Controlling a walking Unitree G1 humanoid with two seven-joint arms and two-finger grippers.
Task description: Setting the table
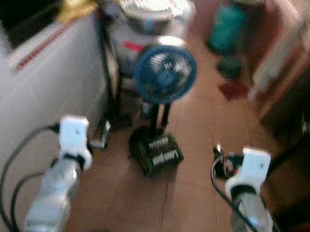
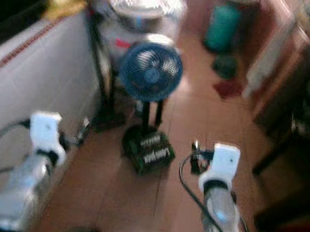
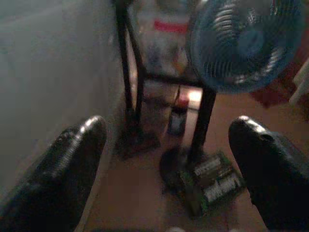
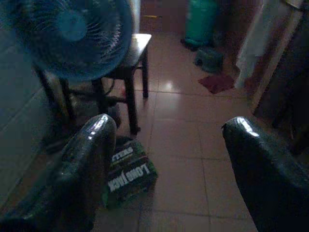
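I see no tableware or table yet. Both grippers, left [image 3: 169, 164] and right [image 4: 166, 159], hang empty with fingers spread, near the fan [image 1: 164, 74]. Walking on, I risk kicking the box [image 1: 159, 151] at the fan's base.

Both silver arms reach forward (level with each other); left end effector [image 3: 166, 159] and right end effector [image 4: 166, 159] spread wide, holding nothing.
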